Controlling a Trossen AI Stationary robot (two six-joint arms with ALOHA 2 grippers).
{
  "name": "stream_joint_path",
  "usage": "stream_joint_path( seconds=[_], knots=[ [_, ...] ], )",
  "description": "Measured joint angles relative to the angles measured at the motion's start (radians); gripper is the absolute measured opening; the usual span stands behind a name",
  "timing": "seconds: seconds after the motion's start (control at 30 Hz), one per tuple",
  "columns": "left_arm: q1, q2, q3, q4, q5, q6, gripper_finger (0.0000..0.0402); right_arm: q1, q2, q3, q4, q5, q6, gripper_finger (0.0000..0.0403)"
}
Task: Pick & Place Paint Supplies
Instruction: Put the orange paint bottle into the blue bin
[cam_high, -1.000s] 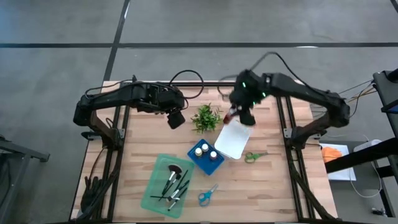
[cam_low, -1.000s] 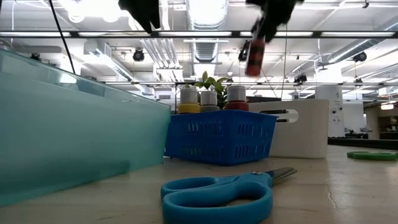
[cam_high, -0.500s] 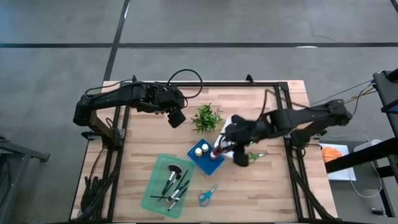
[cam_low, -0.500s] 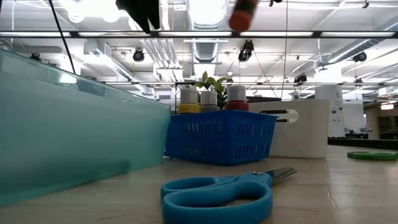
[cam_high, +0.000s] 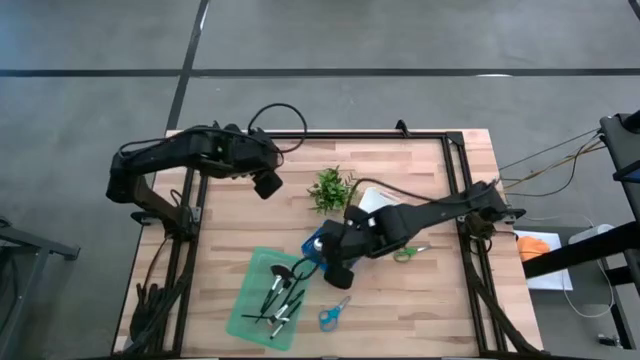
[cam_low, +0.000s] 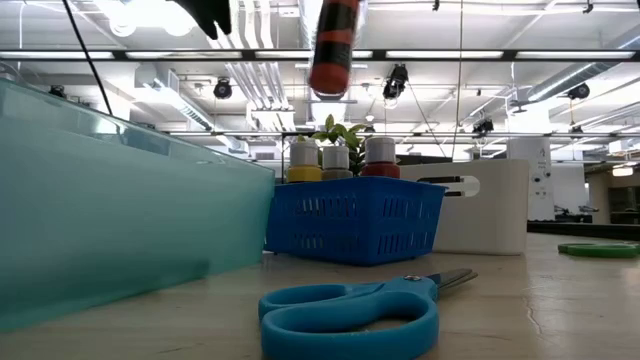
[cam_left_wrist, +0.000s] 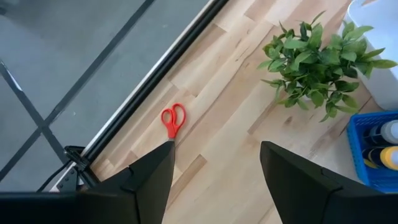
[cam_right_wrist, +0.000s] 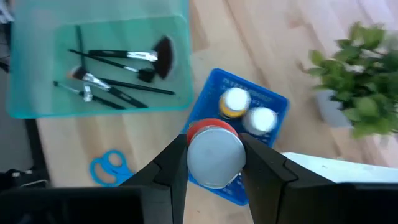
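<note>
- The wooden desk (cam_high: 420, 300) stands on a grey floor.
- The right gripper (cam_right_wrist: 211, 163) squeezes a red paint bottle (cam_right_wrist: 214, 154) above the blue basket (cam_right_wrist: 273, 102).
- The left gripper (cam_left_wrist: 214, 165) is spread apart near the desk's back edge.

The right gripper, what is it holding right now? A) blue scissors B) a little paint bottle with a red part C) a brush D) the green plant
B: the right gripper is shut on a small paint bottle with a red band, above the blue basket; the blue scissors lie on the table and the brushes lie in the teal tray.
</note>
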Motion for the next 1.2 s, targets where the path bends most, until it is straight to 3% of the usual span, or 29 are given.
stream_joint_path(
  seconds=[0.27,0.47,0.77,1.2],
  knots=[
    [-0.001,-0.080,-0.003,-0.013,0.000,0.003,0.0201,-0.001,0.092,0.027,-0.017,-0.003,0.048,0.0110],
    [-0.003,-0.160,-0.126,0.014,0.008,-0.002,0.0177,0.000,0.080,-0.063,0.038,-0.013,0.052,0.0110],
    [-0.020,-0.294,-0.367,0.151,0.074,-0.077,0.0175,-0.009,0.045,-0.224,0.160,-0.049,0.043,0.0110],
    [-0.030,-0.321,-0.406,0.218,0.099,-0.097,0.0175,-0.026,0.009,-0.411,0.332,-0.068,0.013,0.0110]
  ],
)
